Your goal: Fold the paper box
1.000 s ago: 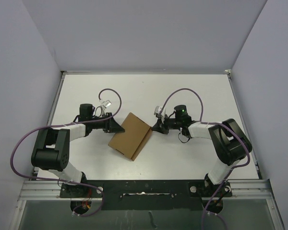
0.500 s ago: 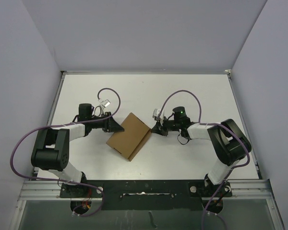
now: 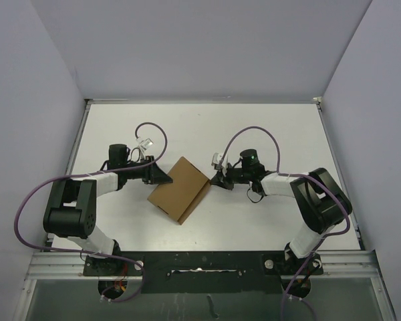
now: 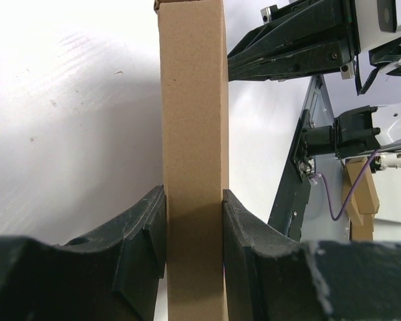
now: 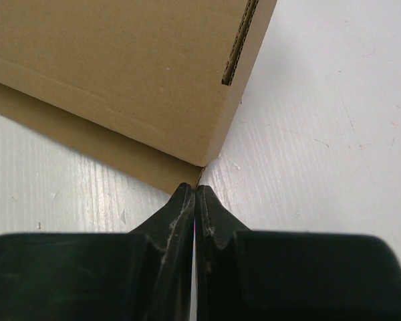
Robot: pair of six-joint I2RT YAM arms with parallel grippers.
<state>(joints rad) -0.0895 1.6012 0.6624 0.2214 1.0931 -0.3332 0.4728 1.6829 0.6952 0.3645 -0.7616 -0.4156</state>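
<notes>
Box (image 3: 180,190) sits skewed in the middle of the table (image 3: 274,127). Left claw (image 3: 164,178) at its 10 o'clock edge, narrow, clamped on the cardboard wall. Right claw (image 3: 215,180) at 3 o'clock, fully closed, empty, tips right at the box's lower corner.

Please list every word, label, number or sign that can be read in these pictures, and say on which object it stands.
There are none. The paper box is plain brown cardboard with no print on the faces in view, and the table carries no legible marking.
</notes>
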